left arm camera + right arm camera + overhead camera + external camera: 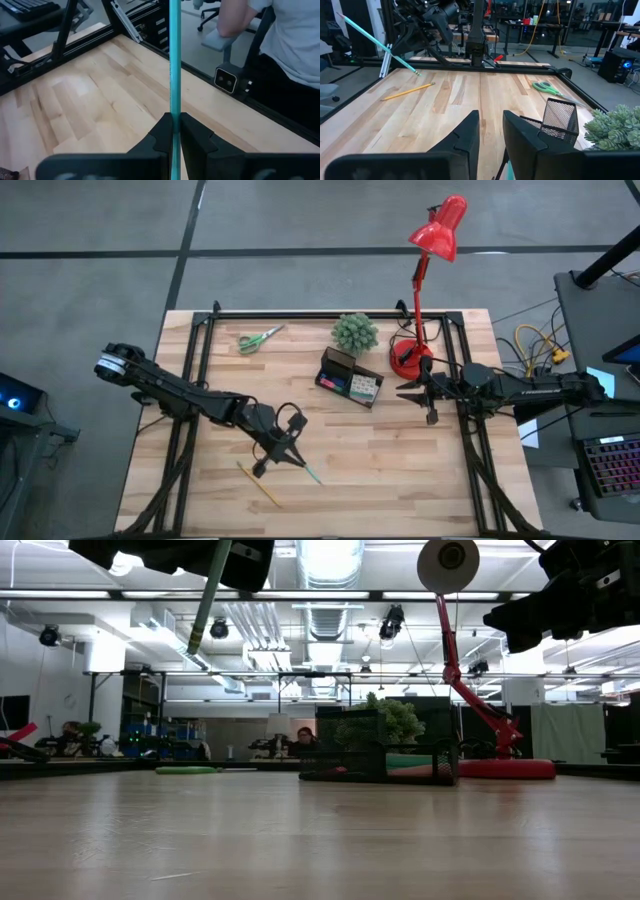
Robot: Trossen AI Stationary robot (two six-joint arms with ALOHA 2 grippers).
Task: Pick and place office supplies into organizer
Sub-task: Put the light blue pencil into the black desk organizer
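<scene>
wooden table, left end effector clamped on teal pen, right end effector empty, parted.

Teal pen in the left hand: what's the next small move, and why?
Probably carry it toward the organizer. The left hand is shut on the teal pen, which in the right wrist view is tilted with its tip well above the wood, so the grasp looks done. The organizer sits further back, beside the potted plant. The yellow pencil remains on the table.
</scene>
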